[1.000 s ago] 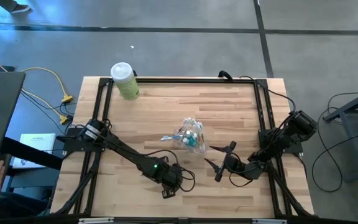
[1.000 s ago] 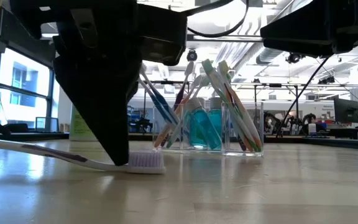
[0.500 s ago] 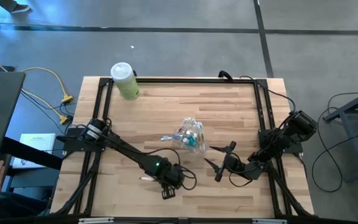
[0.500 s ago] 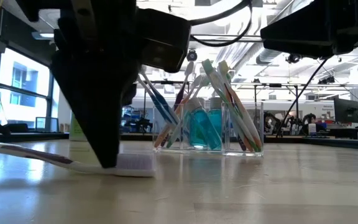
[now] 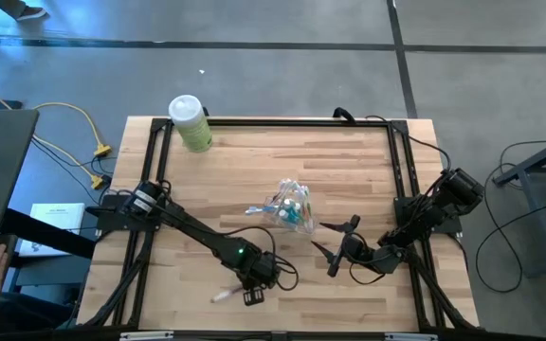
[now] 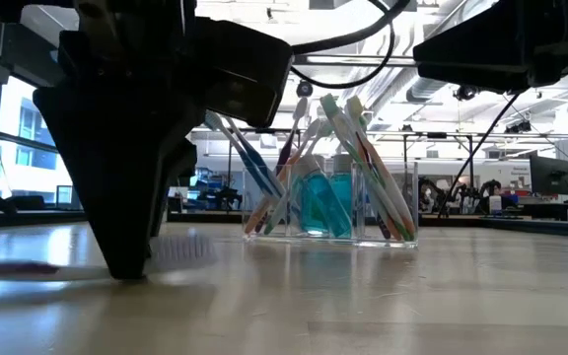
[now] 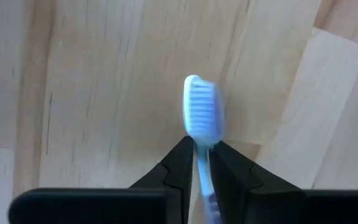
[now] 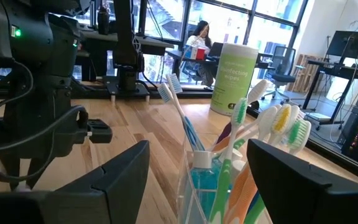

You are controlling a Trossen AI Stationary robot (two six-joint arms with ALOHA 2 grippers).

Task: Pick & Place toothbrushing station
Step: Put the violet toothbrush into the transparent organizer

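Since the earlier frame, left end effector (image 5: pixel 254 296) has dragged one toothbrush (image 5: pixel 223 296) toward 7 o'clock on the surface (image 5: pixel 349 161). Its fingers (image 7: pixel 180 167) are nearly closed, pinching the brush neck, bristles (image 7: pixel 200 112) projecting just ahead. One cup (image 5: pixel 290 207) of brushes and tubes stands at 1 o'clock, well apart. Right end effector (image 5: pixel 333 248) waits, fingers spread wide, holding nothing, at 4 o'clock of the cup.

Left end effector (image 7: pixel 199 163): its fingers cover the neck of the toothbrush (image 7: pixel 201 112); handle cut off at the frame edge, bristles blurred. Low view: the toothbrush is only a smear on the counter (image 6: pixel 363 296). Cup (image 8: pixel 213 190): base in view. Right end effector (image 8: pixel 197 171): fingertips in frame. Brushes in the cup too small to count from above.
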